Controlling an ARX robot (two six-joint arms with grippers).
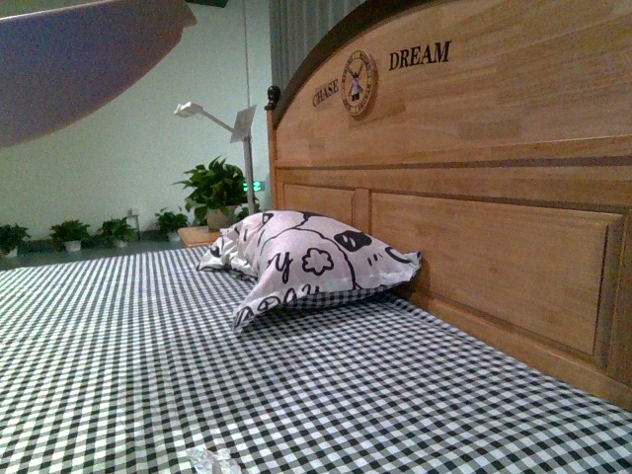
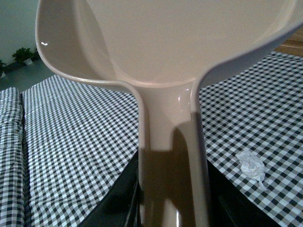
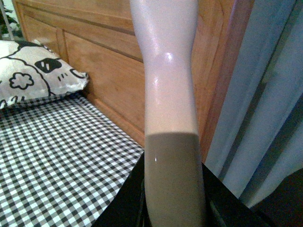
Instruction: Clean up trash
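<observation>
Nearest, the left gripper (image 2: 173, 205) clamps its black jaws on either side of the handle of a pale pink plastic dustpan (image 2: 180, 42), whose wide scoop is raised above the bed. The right gripper (image 3: 173, 210) likewise squeezes a pale pink glossy handle (image 3: 165, 85), whose working end is out of frame. The trash (image 2: 252, 165), a small crumpled wad of white-silvery paper, lies on the black-and-white checked bedsheet (image 1: 148, 365) at the near edge of the front view, apart from the dustpan. Farther back, a white cartoon-printed pillow (image 1: 306, 262) rests against the arched wooden headboard (image 1: 494, 197) lettered "CHASE DREAM". Potted green plants (image 1: 212, 188) stand beyond.
</observation>
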